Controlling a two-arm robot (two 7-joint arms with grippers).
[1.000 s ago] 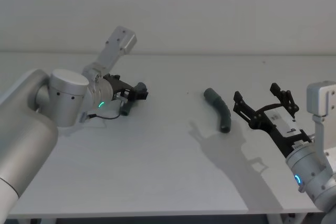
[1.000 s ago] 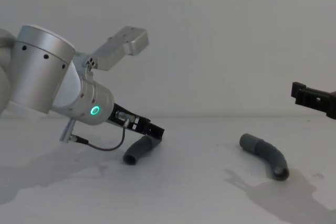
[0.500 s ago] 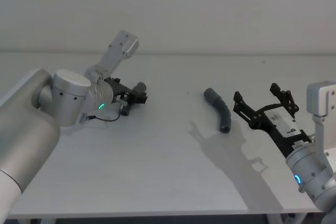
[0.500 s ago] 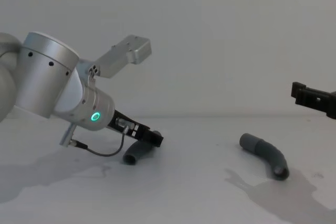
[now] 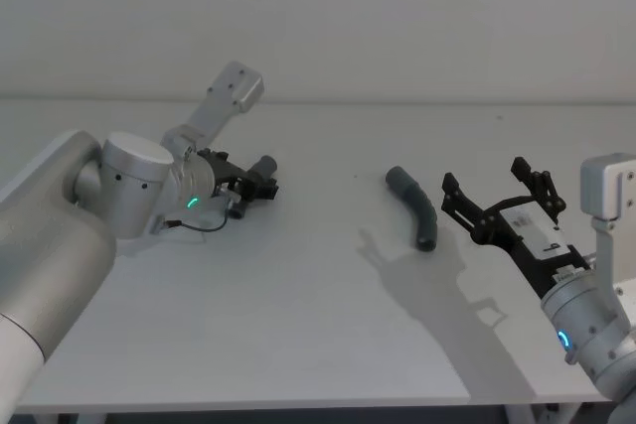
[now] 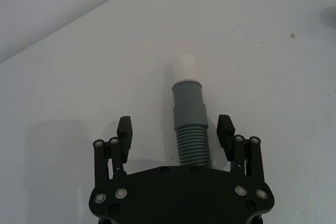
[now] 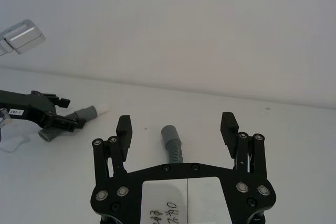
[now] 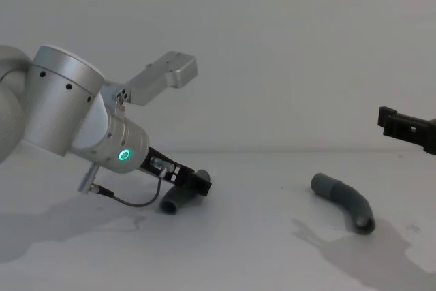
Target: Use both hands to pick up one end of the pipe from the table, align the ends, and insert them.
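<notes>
The short grey pipe piece point(image 6: 187, 103) lies on the white table point(image 5: 298, 285) at the left, its whitish tip point(image 6: 187, 65) pointing away from the wrist. My left gripper point(image 6: 175, 128) is open and low over it, one finger on each side of its ribbed part point(image 5: 264, 177) point(image 8: 197, 182). The longer curved pipe piece point(image 5: 416, 209) point(image 8: 345, 202) lies at the right. My right gripper point(image 5: 484, 176) hovers open just to its right and above the table, with the piece showing between its fingers point(image 7: 172, 142) and nothing held.
A thin cable point(image 8: 129, 199) loops from the left wrist to the gripper. The left arm's silver camera bracket point(image 5: 231, 89) sticks up behind the gripper. A wide bare stretch of table separates the two pieces.
My left gripper has dropped lower and closer around the short piece, its wrist tilting down. The right arm and the long piece have not moved.
</notes>
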